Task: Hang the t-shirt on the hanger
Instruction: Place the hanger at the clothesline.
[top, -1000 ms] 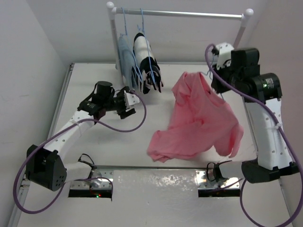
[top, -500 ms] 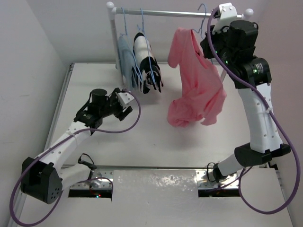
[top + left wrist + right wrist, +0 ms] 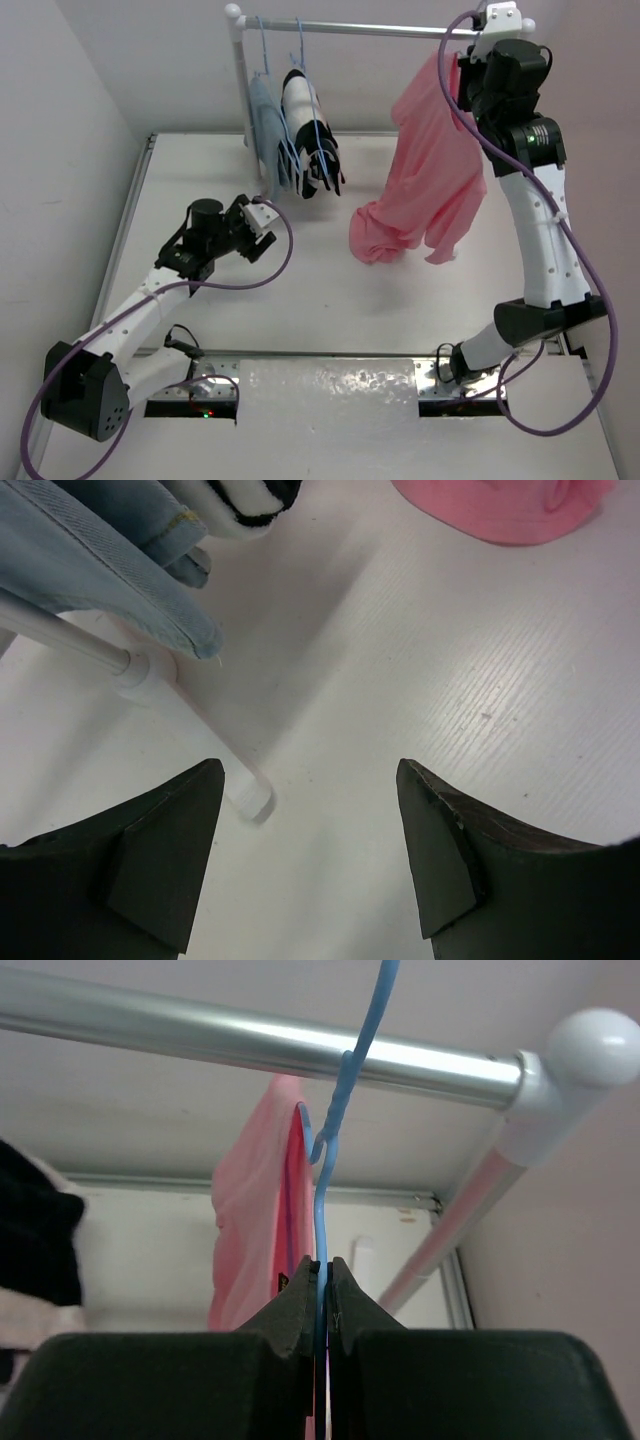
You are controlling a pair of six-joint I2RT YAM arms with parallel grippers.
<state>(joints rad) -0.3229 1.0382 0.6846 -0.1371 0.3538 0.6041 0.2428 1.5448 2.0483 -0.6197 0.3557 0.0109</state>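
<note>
The salmon-pink t-shirt (image 3: pixel 430 170) hangs long and crumpled from the light-blue hanger (image 3: pixel 320 1210), near the right end of the rail (image 3: pixel 380 30). The right gripper (image 3: pixel 321 1275) pinches the hanger wire. The left gripper (image 3: pixel 310 850) stands spread over the table (image 3: pixel 300 320), beside the striped garment (image 3: pixel 310 130) and the grey-blue garment (image 3: pixel 264 125).

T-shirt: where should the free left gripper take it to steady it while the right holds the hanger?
Probably grip the bunched lower end of the t-shirt, coming in level from its left, where the open left gripper is. That end hangs lowest, thick and folded, well away from the right gripper shut on the hanger.
</note>
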